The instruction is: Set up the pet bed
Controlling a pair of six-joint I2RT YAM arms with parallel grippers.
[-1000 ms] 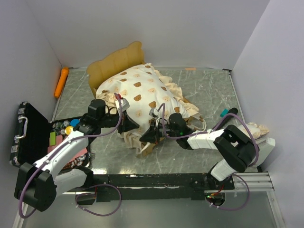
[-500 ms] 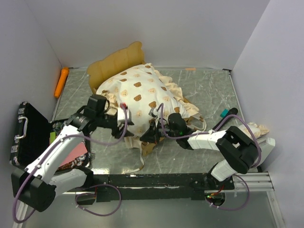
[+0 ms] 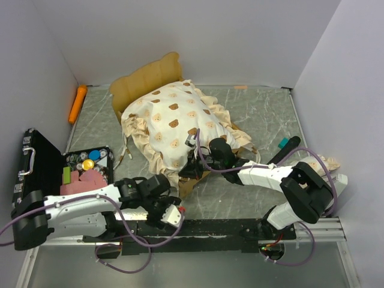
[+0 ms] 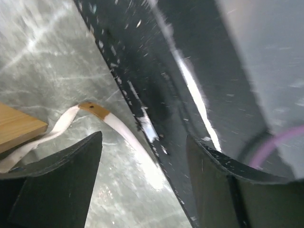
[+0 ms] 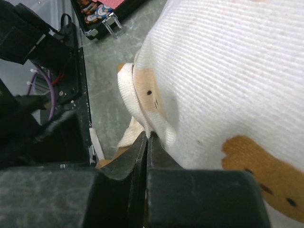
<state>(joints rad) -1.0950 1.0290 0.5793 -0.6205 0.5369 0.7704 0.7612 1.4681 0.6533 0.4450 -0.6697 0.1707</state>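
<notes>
Right wrist view: right gripper (image 5: 147, 137) sat clamped shut on the cream bear-print ruffled mattress (image 5: 228, 71) hem. Only overhead placed left gripper (image 3: 173, 211), fingers apart and empty, nearside of that mattress.

- The pet bed (image 3: 128, 90) sat towards the far left of the surface, with its light-wood wavy headboard (image 3: 150, 73) upright.
- The cream bear-print mattress (image 3: 174, 123), ruffled at its edges, lay heaped over the frame and hid most of it.

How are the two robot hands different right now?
The left gripper is open and empty; the right gripper is shut, pinching the bear-print mattress. The left gripper sits near the table front edge; the right gripper is at the bed. Both have black fingers.
</notes>
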